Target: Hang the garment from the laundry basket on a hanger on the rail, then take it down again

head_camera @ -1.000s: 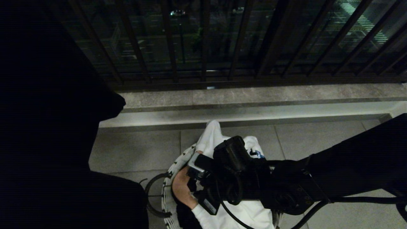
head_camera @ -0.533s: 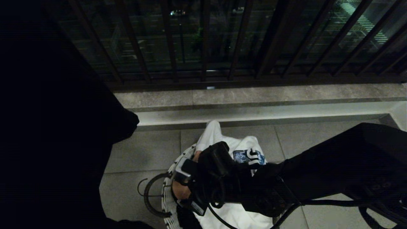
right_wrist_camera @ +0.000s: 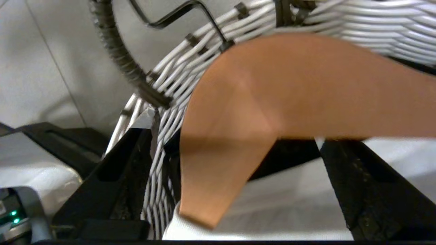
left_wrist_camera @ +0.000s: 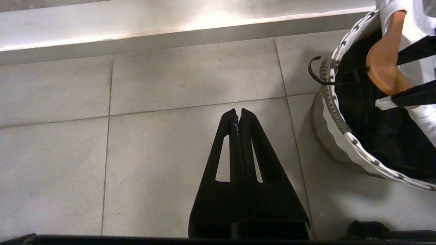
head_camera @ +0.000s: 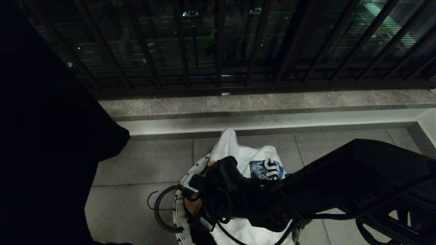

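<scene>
Grey tiled floor [head_camera: 143, 163] meets a dark barred railing [head_camera: 218, 51].

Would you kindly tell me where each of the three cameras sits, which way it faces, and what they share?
Head view: on the robot's head, looking forward and down at the laundry basket before a railing; the right arm reaches in.
Left wrist view: behind the shut left gripper, facing floor tiles beside the basket.
Right wrist view: behind the open right gripper, facing a wooden hanger inside the basket.
Shared: all three show the basket, hanger and white garment.
</scene>
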Motion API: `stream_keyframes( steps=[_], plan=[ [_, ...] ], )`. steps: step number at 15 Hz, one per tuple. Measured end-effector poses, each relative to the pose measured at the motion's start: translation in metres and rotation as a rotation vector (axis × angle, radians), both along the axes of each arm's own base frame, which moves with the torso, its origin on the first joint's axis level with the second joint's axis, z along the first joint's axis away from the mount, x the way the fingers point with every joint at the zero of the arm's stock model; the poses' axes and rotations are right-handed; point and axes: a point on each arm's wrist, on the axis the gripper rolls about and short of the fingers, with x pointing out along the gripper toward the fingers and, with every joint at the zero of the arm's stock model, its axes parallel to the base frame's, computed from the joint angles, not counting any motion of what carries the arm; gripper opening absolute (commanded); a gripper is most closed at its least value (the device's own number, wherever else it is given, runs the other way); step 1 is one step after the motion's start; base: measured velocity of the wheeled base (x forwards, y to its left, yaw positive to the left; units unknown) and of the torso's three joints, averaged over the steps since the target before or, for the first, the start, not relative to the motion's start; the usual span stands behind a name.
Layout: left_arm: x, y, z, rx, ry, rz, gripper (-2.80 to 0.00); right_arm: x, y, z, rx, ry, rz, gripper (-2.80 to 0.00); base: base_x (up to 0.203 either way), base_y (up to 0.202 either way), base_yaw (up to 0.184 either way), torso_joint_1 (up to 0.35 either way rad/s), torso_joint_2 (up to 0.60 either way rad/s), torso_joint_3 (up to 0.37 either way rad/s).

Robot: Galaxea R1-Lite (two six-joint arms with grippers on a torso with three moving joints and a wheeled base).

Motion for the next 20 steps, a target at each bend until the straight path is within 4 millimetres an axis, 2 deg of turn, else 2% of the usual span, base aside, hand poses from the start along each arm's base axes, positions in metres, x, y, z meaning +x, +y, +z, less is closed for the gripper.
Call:
stream_keyframes(
  steps=[8, 9, 16, 20],
  plan=[
    [0.000, 0.000, 0.000, 0.000, 0.000, 0.000, -2.80, 0.008, 0.008, -0.014, -0.011, 0.002, -0.008, 0.00, 0.000, 0.000, 0.000, 0.000, 0.00, 0.000],
    [0.000, 0.000, 0.000, 0.000, 0.000, 0.000, -2.80, 0.009, 0.009, -0.015, -0.013, 0.002, -0.007, -2.80, 0.000, 0.000, 0.000, 0.000, 0.00, 0.000],
    [0.000, 0.000, 0.000, 0.000, 0.000, 0.000, -2.80, 0.010, 0.010, -0.019, -0.017, 0.005, -0.013, -2.80, 0.000, 0.000, 0.000, 0.000, 0.00, 0.000],
    [0.000, 0.000, 0.000, 0.000, 0.000, 0.000, -2.80, 0.008, 0.007, -0.015, -0.020, -0.001, -0.021, -2.80, 0.000, 0.000, 0.000, 0.000, 0.00, 0.000]
  ],
)
